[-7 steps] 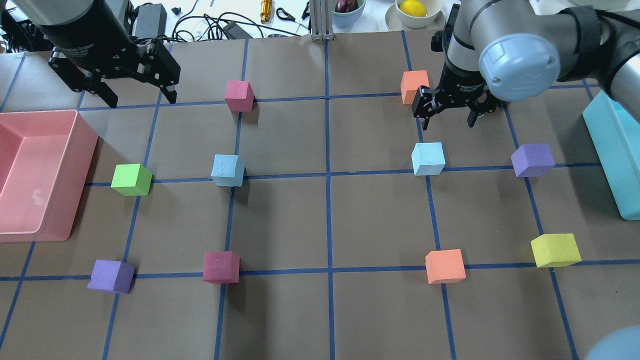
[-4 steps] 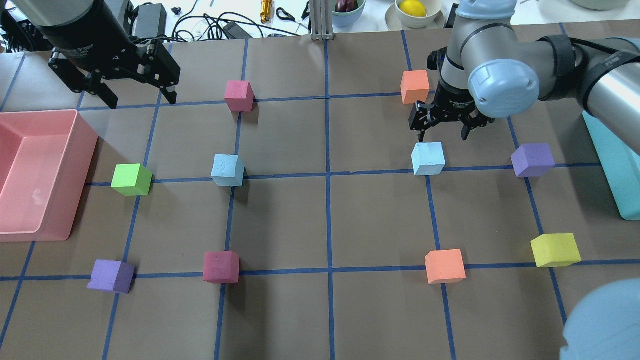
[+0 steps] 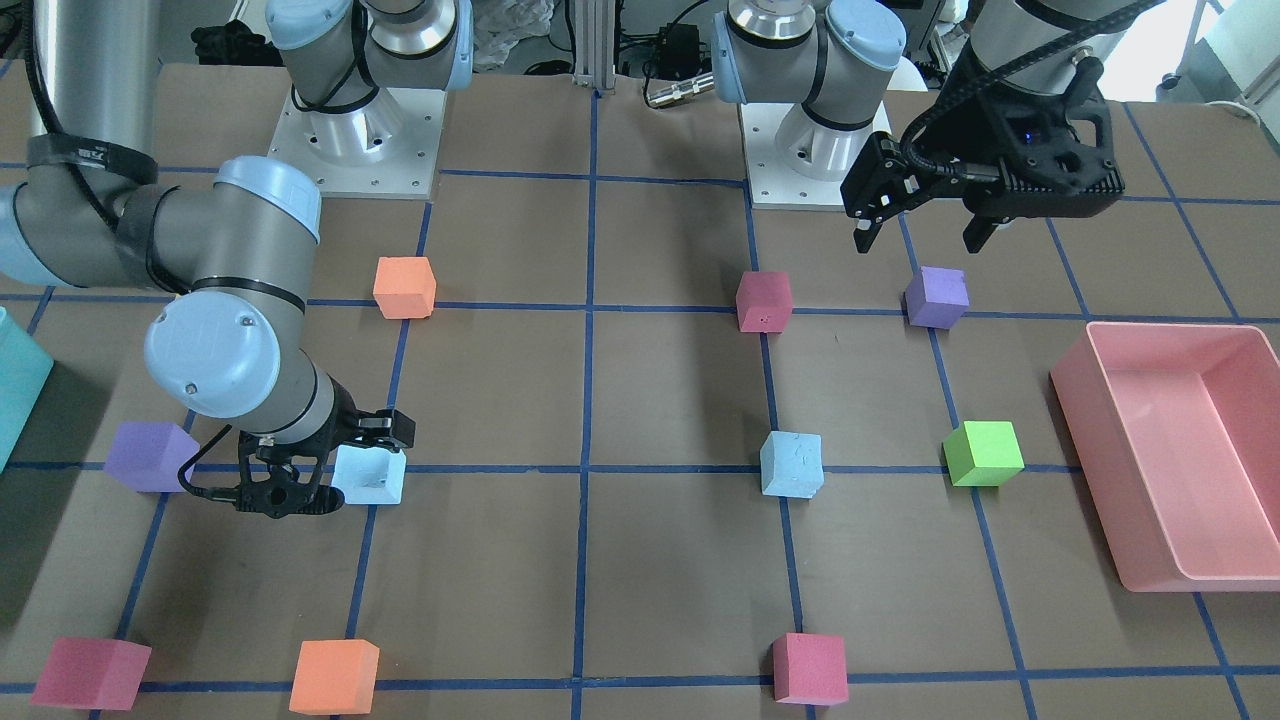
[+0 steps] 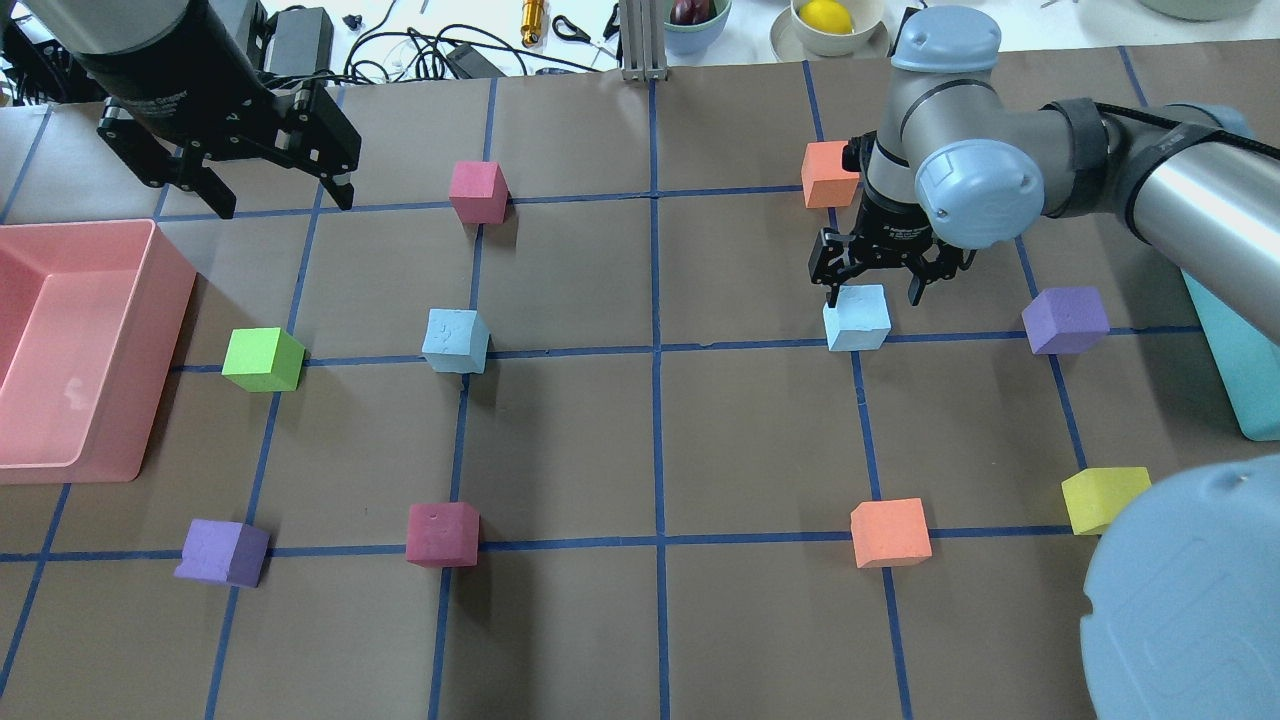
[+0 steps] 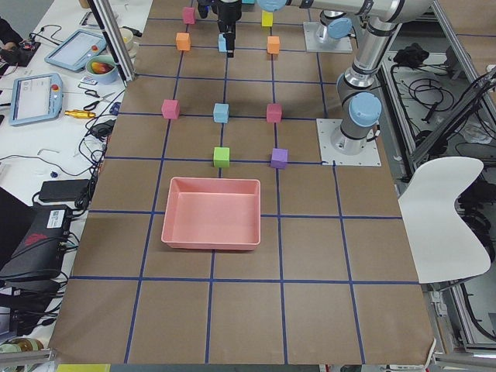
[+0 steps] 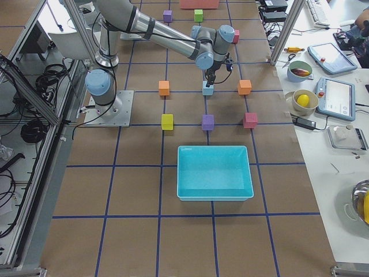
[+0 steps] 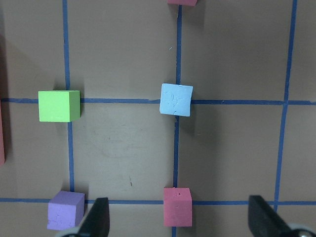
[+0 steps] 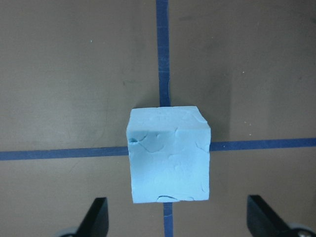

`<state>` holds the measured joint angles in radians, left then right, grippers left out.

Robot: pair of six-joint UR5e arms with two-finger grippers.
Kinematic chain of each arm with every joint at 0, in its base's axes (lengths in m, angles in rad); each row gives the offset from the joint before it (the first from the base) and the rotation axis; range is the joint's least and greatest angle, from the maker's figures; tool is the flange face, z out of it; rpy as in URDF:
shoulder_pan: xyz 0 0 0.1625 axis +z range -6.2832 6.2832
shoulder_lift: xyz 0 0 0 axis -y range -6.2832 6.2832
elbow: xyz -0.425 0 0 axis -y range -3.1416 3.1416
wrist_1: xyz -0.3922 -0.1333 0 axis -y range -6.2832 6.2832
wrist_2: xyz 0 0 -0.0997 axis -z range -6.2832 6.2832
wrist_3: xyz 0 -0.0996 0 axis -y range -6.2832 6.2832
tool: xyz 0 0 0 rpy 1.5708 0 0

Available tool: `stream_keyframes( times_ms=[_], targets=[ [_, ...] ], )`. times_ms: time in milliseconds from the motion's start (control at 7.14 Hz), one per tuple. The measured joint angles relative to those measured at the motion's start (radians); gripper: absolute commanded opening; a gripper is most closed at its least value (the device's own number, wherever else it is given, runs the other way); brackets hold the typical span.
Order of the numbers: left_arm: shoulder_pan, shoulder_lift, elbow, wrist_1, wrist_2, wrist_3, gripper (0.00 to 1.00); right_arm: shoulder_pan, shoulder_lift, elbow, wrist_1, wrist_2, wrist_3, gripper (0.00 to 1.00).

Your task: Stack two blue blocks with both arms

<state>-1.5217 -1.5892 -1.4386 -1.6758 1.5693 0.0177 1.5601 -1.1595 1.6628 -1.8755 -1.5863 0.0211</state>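
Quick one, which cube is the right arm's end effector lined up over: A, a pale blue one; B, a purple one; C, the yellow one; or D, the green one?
A: the right end effector is open with its fingers spread to either side of a pale blue cube, and that same cube sits centred between the fingers in the right wrist view.
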Motion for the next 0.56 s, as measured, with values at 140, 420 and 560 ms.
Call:
stream_keyframes(
  times_ms=[140,420,560],
  targets=[
    [0.0,0.0,0.0,0.0,0.0,-0.002,1.0,0.0,0.014,0.0,0.0,0.0,0.001,1.0],
    [0.0,-0.003,0.001,0.001,0.0,-0.006,1.0,0.0,0.031,-0.001,-0.003,0.002,0.006,1.0],
    [0.0,-0.004,0.001,0.001,0.0,-0.007,1.0,0.001,0.038,-0.002,-0.005,0.002,0.013,1.0]
  ],
)
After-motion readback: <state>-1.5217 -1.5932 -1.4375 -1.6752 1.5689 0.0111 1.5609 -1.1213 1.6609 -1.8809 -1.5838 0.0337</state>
